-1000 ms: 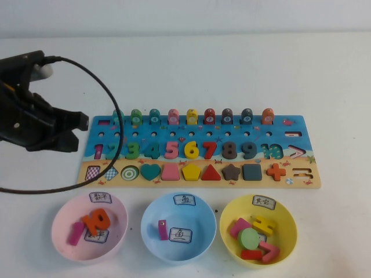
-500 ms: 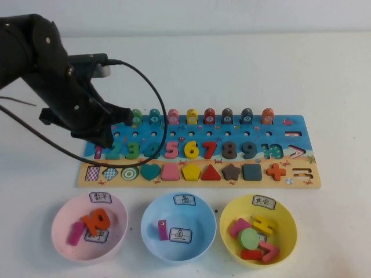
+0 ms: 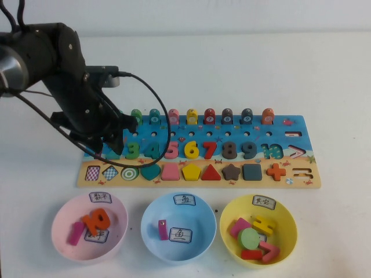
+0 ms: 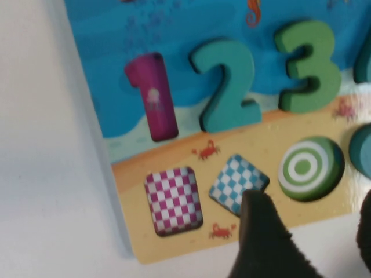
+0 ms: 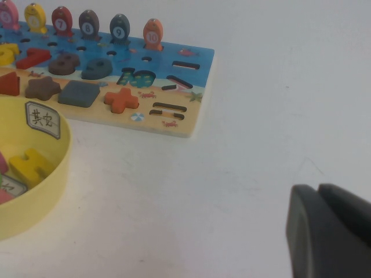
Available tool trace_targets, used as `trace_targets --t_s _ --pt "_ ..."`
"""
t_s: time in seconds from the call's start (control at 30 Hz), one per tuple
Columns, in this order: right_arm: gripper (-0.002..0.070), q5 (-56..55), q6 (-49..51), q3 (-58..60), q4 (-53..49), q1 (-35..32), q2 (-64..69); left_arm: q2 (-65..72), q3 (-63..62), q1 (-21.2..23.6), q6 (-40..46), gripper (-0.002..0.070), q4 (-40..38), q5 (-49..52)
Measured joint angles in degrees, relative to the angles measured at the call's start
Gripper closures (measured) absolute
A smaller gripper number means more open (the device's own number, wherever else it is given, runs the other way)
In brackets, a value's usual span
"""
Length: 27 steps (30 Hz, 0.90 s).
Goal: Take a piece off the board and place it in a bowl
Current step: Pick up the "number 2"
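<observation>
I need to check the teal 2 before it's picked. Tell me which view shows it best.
The left wrist view: the teal 2 lies unobstructed in its slot on the board. In the high view the left arm above the board's left end hides it. The right wrist view misses it.

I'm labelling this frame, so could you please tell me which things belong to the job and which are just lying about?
In the job: teal 2, board, pink bowl, left gripper open above the board.

Lying about: blue bowl, yellow bowl, right gripper parked over bare table.
</observation>
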Motion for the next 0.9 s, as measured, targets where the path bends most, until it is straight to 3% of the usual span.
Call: trace_targets --t_s 0.9 --pt "0.0694 0.0 0.0 0.0 0.0 0.0 0.0 5.87 -2.36 0.0 -4.09 0.034 4.73 -3.7"
